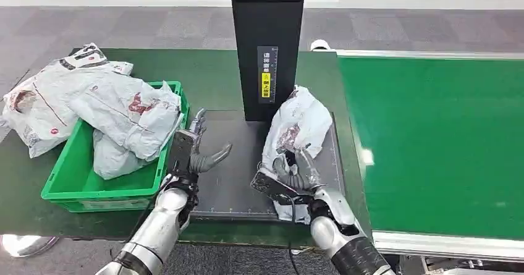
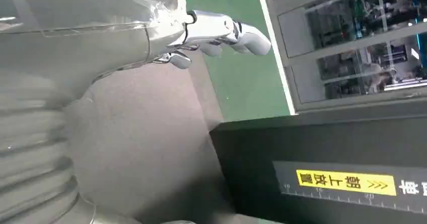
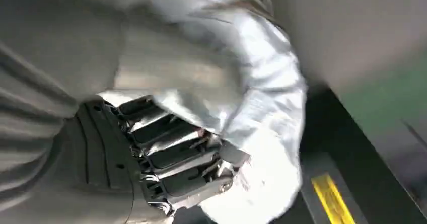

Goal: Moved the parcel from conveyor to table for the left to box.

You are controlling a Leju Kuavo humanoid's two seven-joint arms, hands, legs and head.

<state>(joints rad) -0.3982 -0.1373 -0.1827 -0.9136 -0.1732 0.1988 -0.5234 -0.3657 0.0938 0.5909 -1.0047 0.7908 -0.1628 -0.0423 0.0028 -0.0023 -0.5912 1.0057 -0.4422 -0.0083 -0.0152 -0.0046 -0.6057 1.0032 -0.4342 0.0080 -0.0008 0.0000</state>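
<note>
While the right hand holds the white parcel on the dark mat, the left hand waits beside the green box, fingers spread, holding nothing.

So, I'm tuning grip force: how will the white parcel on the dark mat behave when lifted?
The parcel is a crinkled plastic bag, so probably floppy and sagging. The right hand grips its lower end; glossy film may slip. It bulges softly, likely light.
</note>
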